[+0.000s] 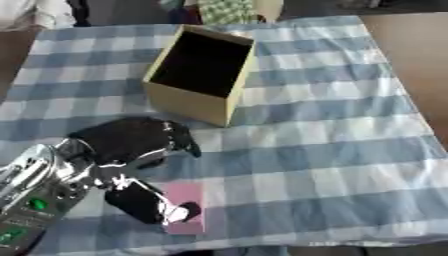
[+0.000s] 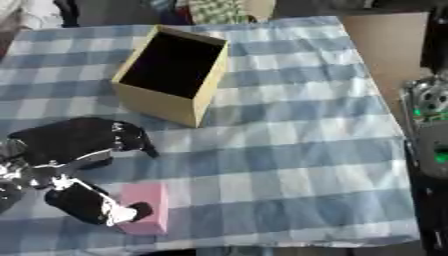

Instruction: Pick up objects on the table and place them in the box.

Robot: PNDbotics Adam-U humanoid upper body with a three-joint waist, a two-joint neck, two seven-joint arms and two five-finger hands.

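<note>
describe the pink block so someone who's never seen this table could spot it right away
Start at the open tan box standing on the blue checked cloth, then come toward the near edge of the table on the robot's left. There the black left hand reaches down, and the pink block lies below its thumb. It is the only pink thing on the cloth.

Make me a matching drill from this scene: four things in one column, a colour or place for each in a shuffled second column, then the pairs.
Things:
1. box
2. block
3. left hand
4. cloth

Descriptions:
A. blue and white checks
B. pink, near the front edge
C. tan, open, dark inside
D. black, over the block

Pairs: 1-C, 2-B, 3-D, 4-A
</note>
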